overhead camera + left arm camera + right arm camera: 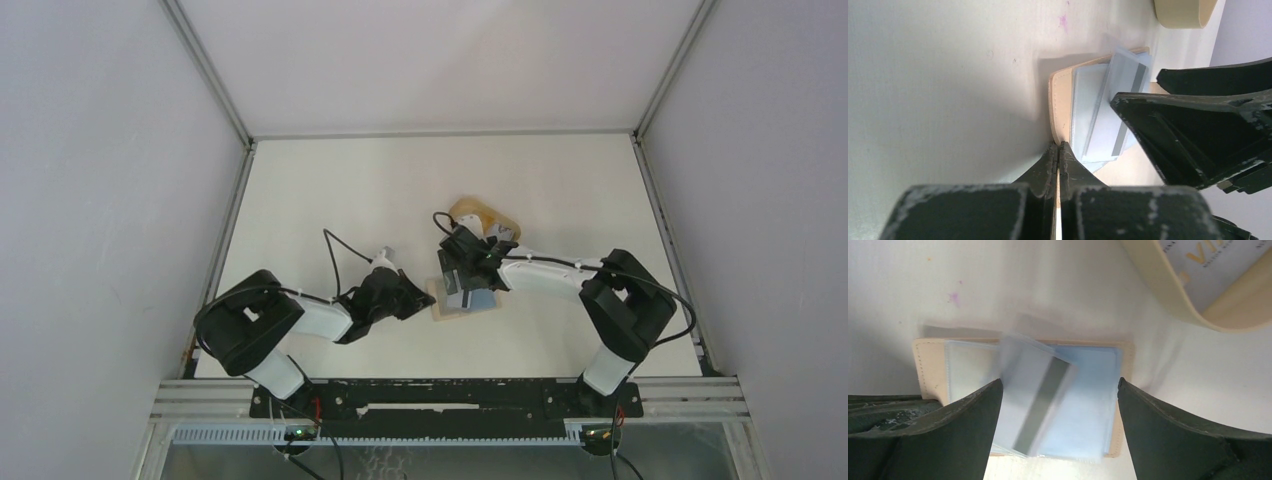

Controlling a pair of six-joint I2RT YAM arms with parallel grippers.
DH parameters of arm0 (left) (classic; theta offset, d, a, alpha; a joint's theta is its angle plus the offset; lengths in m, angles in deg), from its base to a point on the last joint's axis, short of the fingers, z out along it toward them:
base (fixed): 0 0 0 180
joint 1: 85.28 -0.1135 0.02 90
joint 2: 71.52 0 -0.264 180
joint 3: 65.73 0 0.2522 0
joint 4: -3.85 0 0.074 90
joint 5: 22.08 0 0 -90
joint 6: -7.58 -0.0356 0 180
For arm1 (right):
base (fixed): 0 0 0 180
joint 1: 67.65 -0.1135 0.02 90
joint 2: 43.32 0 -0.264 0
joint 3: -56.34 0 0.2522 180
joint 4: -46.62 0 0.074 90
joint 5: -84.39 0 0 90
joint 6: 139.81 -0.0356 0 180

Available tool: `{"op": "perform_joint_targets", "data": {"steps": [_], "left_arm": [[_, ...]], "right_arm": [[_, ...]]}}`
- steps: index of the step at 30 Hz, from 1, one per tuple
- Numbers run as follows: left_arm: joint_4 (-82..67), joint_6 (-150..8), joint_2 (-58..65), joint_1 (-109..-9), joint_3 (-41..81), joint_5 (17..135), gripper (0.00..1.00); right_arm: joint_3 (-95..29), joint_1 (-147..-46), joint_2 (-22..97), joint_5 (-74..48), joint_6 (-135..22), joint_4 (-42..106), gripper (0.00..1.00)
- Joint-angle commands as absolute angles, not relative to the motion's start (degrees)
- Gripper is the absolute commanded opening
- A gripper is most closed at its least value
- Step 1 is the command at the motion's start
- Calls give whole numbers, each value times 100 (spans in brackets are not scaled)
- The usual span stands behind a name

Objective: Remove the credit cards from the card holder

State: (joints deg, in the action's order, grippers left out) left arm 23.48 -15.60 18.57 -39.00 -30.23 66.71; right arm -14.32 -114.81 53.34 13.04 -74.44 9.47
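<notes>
Open wallet on the bench, one striped card lying askew on top.
The wallet (928, 365) lies flat between the right fingers (968, 412), which stand wide apart over it. A striped card (1040, 390) sits crooked on the other cards (1083, 400) (it is blurred, so probably loose). The left fingers (1040, 175) are together at the wallet's edge, apparently pinching it. The risk, as I judge it, is that the right fingers close on several cards at once, or that a weak left pinch lets the wallet drag toward the tray (1168, 295) beyond them.
</notes>
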Motion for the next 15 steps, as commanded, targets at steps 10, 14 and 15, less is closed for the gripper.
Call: {"op": "perform_joint_targets", "data": {"steps": [10, 14, 15], "left_arm": [[1989, -1605, 2010, -3852, -3265, 6716, 0], [1976, -1611, 2001, -3847, -3272, 6708, 0], [1988, -1592, 2013, -3846, -3282, 6713, 0]], "right_arm": [[-1191, -10991, 4228, -1248, -6879, 1725, 95], [-323, -10314, 4047, -3388, -7680, 3114, 91], [-222, -10223, 4091, -3558, -7756, 3219, 89]]}}
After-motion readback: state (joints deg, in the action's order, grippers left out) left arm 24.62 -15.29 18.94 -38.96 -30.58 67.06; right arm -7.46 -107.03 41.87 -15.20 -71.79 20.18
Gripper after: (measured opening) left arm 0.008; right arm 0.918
